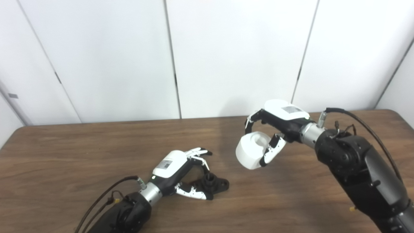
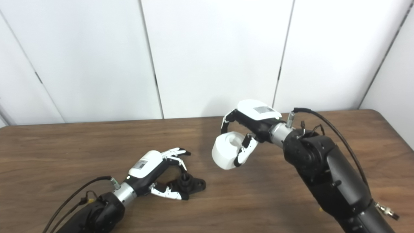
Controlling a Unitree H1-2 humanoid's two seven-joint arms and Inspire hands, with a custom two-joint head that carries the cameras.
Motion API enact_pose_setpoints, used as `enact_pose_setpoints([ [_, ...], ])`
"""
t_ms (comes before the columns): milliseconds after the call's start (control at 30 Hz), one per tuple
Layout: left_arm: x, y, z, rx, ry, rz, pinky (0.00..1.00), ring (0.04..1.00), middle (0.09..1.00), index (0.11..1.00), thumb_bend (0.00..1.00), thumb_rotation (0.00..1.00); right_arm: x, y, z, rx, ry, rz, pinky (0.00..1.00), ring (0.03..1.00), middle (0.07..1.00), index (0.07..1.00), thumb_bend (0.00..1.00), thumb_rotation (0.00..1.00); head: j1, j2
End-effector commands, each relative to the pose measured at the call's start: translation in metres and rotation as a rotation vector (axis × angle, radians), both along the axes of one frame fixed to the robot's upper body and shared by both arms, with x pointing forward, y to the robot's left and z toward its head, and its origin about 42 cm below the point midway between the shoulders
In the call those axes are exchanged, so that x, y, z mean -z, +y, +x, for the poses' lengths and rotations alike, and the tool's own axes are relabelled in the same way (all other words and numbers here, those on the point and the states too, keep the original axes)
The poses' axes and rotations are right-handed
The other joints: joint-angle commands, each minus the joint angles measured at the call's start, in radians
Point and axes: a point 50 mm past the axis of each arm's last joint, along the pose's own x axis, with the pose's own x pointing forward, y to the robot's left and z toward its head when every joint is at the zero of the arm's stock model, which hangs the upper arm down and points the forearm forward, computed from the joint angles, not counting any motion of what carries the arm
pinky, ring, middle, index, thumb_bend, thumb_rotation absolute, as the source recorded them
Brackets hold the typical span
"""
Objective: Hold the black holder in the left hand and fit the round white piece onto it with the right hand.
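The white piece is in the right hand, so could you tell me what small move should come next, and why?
Probably move the right hand left to bring the white piece over the holder: the left hand has its thumb and a finger on the holder, while the right hand already holds the white piece raised.

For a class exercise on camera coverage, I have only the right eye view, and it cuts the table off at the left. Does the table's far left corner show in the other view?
Observer: Yes. In the left eye view the table ends in a rounded far left corner, just in front of the wall.
Operator: Is there anything on the wall above that corner that I am missing?
Observer: A small grey tag sits on the wall above the corner, beyond the left edge of your frame. It is too small to read.
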Motion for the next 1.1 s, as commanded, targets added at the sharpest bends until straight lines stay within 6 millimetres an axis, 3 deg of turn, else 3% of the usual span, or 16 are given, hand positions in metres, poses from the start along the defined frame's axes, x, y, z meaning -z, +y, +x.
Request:
enact_pose_setpoints([
  [0, 0.037, 0.002, -0.017, 0.008, 0.142, 0.163, 0.80, 0.918, 0.877, 0.484, 0.52, 0.08, -0.027, 0.006, -0.001, -0.035, -0.082, 0.032, 0.72, 0.806, 0.762, 0.481, 0.52, 0.13, 0.008, 0.002],
  [1067, 0.037, -0.011, -0.015, -0.001, 0.146, 0.161, 0.85, 0.923, 0.881, 0.484, 0.52, 0.07, -0.038, 0.059, -0.006, -0.205, -0.054, 0.091, 0.76, 0.816, 0.768, 0.481, 0.52, 0.13, 0.046, 0.030],
])
